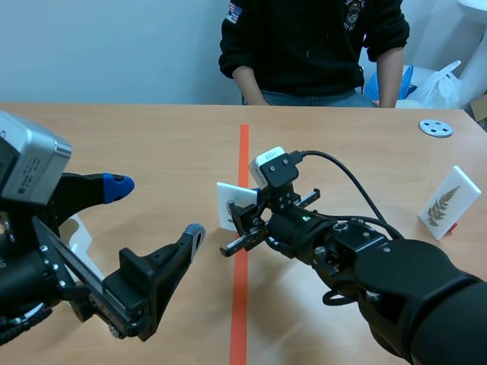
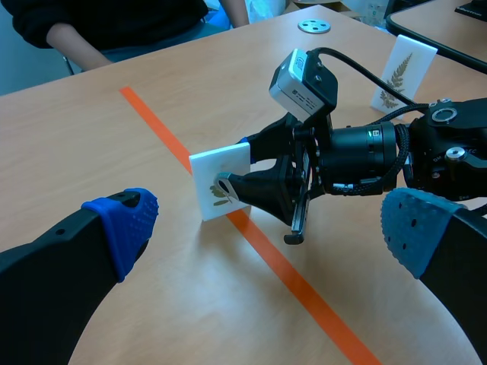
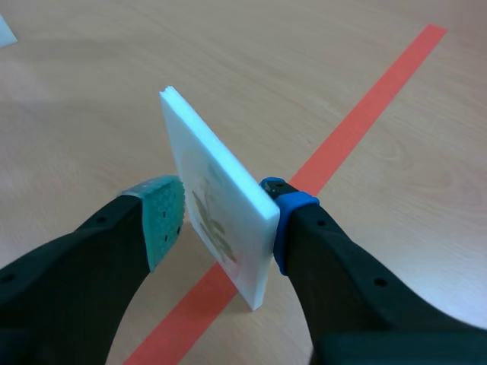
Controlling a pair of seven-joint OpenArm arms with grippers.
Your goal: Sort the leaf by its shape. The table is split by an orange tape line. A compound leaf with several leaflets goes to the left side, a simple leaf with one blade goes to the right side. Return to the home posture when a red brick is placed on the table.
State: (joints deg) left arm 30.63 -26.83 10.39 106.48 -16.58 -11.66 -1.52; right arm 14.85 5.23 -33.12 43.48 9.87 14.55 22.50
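While the white card [image 1: 228,199] stands on its edge on the orange tape line [image 1: 243,152], in the middle of the worktop [image 1: 137,144], the right tool [image 3: 224,217] is clamped on its two flat faces. We judge the card to be light, stiff and smooth, so it may slip or swing. A hold near its middle, with the pads flat on the faces, seems safest. We cannot read the shape of its leaf. The left tool [image 1: 156,209] hangs at the near left, its fingers wide apart.
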